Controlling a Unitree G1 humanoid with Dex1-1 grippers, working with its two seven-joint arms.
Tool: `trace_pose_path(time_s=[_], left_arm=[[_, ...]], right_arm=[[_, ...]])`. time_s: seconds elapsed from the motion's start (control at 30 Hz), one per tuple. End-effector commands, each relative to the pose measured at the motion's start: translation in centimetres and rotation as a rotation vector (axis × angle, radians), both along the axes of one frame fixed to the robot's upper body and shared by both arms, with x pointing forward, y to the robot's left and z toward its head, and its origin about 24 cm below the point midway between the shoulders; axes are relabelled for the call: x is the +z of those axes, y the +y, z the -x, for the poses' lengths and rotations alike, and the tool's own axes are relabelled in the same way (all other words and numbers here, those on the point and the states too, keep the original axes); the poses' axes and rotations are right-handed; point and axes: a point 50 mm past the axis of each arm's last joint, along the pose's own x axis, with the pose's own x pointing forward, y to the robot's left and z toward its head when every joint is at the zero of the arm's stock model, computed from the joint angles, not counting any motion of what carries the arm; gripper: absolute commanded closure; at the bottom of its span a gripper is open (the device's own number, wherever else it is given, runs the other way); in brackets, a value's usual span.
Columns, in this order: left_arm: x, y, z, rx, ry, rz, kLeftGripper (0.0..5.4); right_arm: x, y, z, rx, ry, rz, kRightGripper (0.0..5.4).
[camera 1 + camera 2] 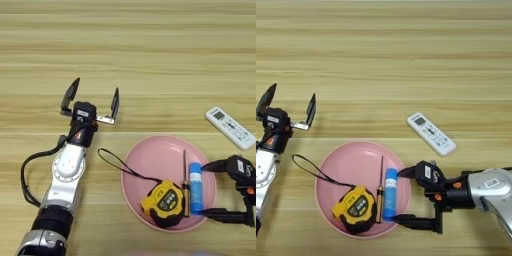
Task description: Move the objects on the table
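A pink plate [155, 160] at the near right holds three objects. The yellow-and-black tape measure [162, 202] lies at the plate's front, and its black cord [112, 162] trails left onto the table [150, 50]. The thin orange-handled screwdriver [185, 180] and the small blue tube [195, 187] lie side by side on the plate's right part. My right gripper [400, 196] is open at the plate's right rim, its fingertips just right of the tube and holding nothing. The white remote [431, 133] lies on the table behind it. My left gripper [96, 89] stands open and empty, left of the plate.
The left arm's silver forearm [67, 170] and a black cable [25, 175] run from the near left corner up to the left gripper. Bare wood stretches across the whole far half of the table.
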Motion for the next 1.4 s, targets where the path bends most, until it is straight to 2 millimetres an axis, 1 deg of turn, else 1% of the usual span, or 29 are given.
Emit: trace_pose_path(time_s=[0.03,0.3,0.53,0.8,1.07,1.23,1.4], left_arm=[[0.2,-0.2,-0.4,-0.008,-0.011,-0.014,0.0],[0.1,-0.3,-0.5,-0.008,-0.01,-0.013,0.0],[0.1,-0.4,-0.6,-0.008,-0.007,-0.01,0.0],[0.0,-0.5,-0.8,-0.008,-0.006,-0.009,0.0],[0.0,-0.6,-0.8,-0.01,-0.008,-0.008,0.0],[0.0,-0.5,-0.8,-0.011,-0.009,-0.012,0.0],[0.0,-0.6,-0.8,-0.014,-0.012,-0.018,0.0]], right_arm=[[-0.3,-0.2,-0.1,0.0,-0.017,0.057,0.03],[-0.3,0.7,-0.2,0.032,-0.056,0.072,0.03],[0.2,1.8,-0.6,0.064,-0.121,0.075,0.03],[-0.1,2.4,-0.6,0.104,-0.209,0.146,0.03],[-0.3,2.2,-0.8,0.112,-0.269,0.21,0.03],[-0.4,1.4,-0.8,0.1,-0.251,0.238,0.03],[-0.7,1.1,-0.8,0.089,-0.244,0.256,0.03]])
